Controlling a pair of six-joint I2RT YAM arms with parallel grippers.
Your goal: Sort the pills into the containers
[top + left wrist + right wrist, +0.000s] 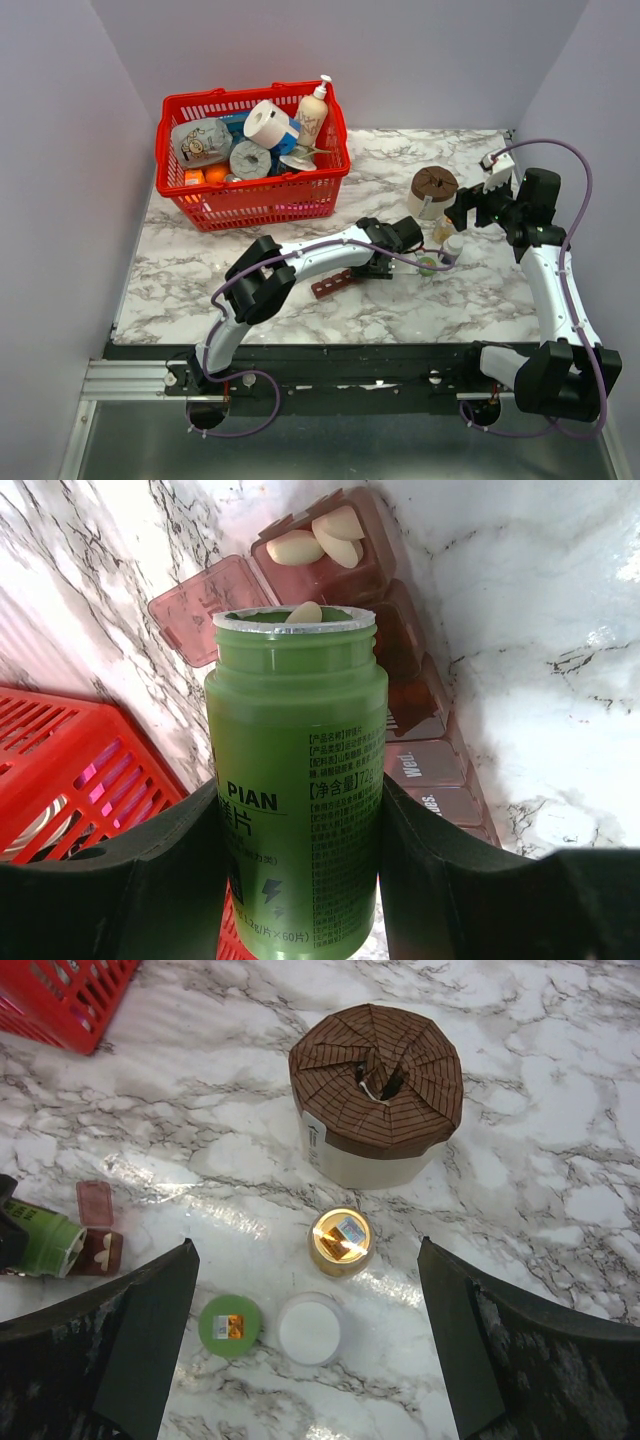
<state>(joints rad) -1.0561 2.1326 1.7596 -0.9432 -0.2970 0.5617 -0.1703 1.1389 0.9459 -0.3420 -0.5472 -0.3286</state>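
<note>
Fingers (120, 880) of the left gripper (298, 870) are clamped partway closed on the sides of a green bottle (296, 740), which is held uncapped with one pale pill (305, 613) lodged at its mouth. Just beyond that mouth the pill organizer (405, 670) is seen lying on the marble table (530, 600), its end compartment open, the lid (200, 605) flipped back and a few pale tablets (330, 538) inside. The right gripper (310, 1355) is spread wide with nothing held, above a green cap (230, 1325), a white-topped bottle (310, 1328) and a gold-topped jar (341, 1240), with a brown-topped tub (375, 1090) farther off.
</note>
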